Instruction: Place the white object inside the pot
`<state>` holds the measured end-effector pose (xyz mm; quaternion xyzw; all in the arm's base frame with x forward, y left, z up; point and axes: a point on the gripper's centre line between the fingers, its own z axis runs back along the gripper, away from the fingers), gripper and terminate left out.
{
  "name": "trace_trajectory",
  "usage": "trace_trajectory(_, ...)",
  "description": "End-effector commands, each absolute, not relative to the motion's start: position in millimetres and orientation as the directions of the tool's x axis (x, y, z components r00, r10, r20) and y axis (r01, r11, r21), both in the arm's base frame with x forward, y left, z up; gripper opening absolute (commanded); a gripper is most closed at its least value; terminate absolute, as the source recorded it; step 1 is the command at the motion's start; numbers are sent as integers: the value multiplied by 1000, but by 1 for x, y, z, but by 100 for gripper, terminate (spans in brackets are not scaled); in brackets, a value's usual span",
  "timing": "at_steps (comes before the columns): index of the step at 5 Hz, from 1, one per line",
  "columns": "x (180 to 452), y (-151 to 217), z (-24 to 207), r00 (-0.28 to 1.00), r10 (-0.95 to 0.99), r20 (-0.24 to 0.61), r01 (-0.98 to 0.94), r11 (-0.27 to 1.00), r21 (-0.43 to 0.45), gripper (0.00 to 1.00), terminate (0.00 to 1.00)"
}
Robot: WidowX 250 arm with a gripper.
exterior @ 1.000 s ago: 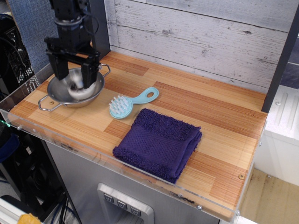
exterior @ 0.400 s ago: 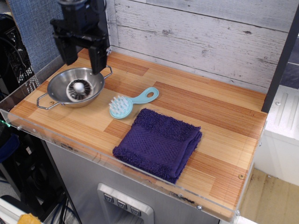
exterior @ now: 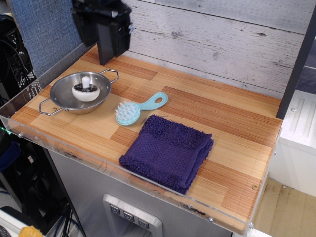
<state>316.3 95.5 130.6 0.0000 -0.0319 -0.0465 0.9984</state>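
Inside the pot (exterior: pixel 57 94), at the tabletop's (exterior: pixel 207 108) left end, the white object (exterior: pixel 85 91) sits upright. Above it the tool (exterior: pixel 104 44) holds nothing; it is wide open. A good retreat goes straight up, clear of the handles.

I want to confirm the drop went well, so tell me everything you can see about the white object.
The white object is a small round bowl-like piece that looks like plastic, with a dark top face and a white knob standing upright in its centre. It sits level inside the pot, resting on the steel bottom near the middle. Nothing else touches it; the gripper is raised clear, above and behind it.
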Motion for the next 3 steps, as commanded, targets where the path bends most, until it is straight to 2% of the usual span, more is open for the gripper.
trace_trajectory(1, 302, 91, 166, 993, -42, 114, 38, 999, 34, 100, 0)
trace_trajectory(2, 302, 91, 166, 993, -42, 114, 38, 999, 34, 100, 0)
trace_trajectory(3, 302, 91, 166, 993, -42, 114, 38, 999, 34, 100, 100)
